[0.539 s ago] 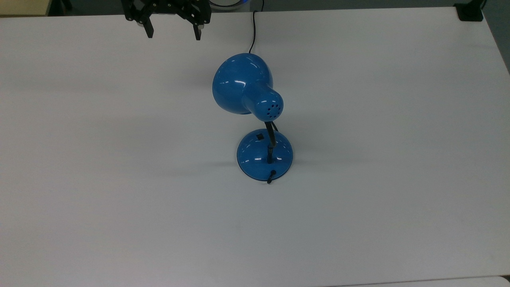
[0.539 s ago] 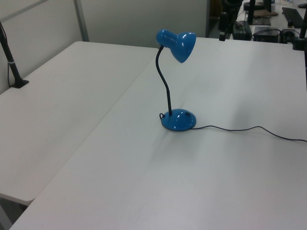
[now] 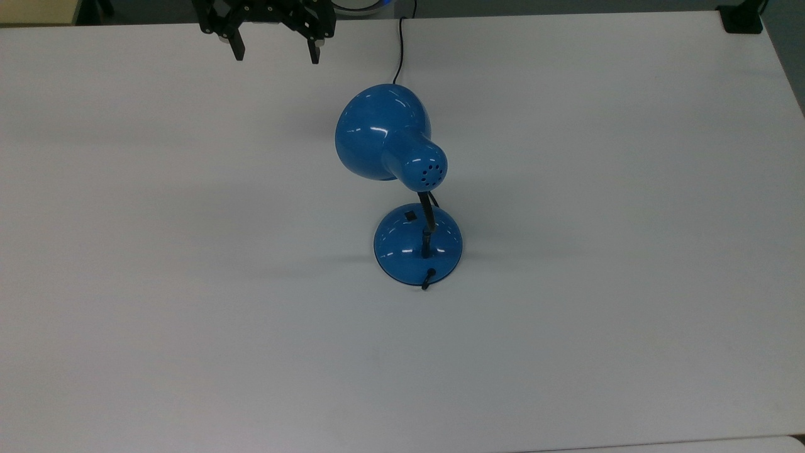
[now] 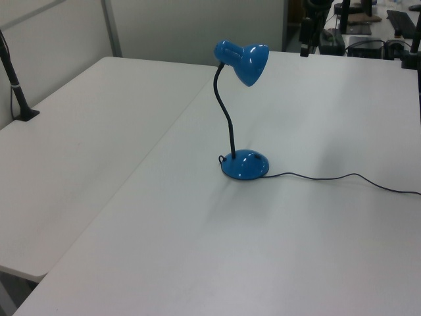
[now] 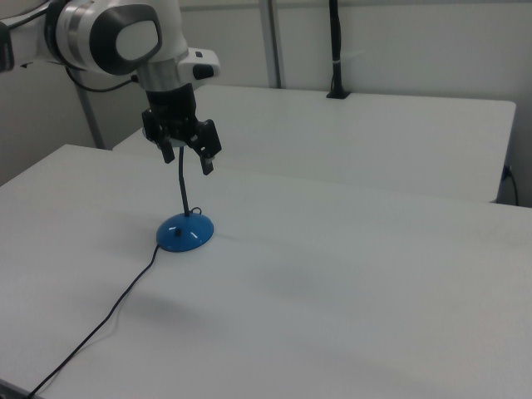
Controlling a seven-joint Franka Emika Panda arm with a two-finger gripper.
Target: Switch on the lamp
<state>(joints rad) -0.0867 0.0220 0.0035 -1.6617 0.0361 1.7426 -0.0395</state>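
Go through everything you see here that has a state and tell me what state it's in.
lamp: standing upright on its base, no glow visible, shade tilted down toward the table.
switch: on the base, untouched; position cannot be told.
cord: lying slack across the table.
gripper: open, empty, up in the air away from the lamp.

White rounded arm (image 5: 125, 37), grey joint cap, black end effector (image 5: 187, 156), 2 fingers

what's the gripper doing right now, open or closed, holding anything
Gripper: open, fingers spread apart, holding nothing, up in the air away from the lamp.
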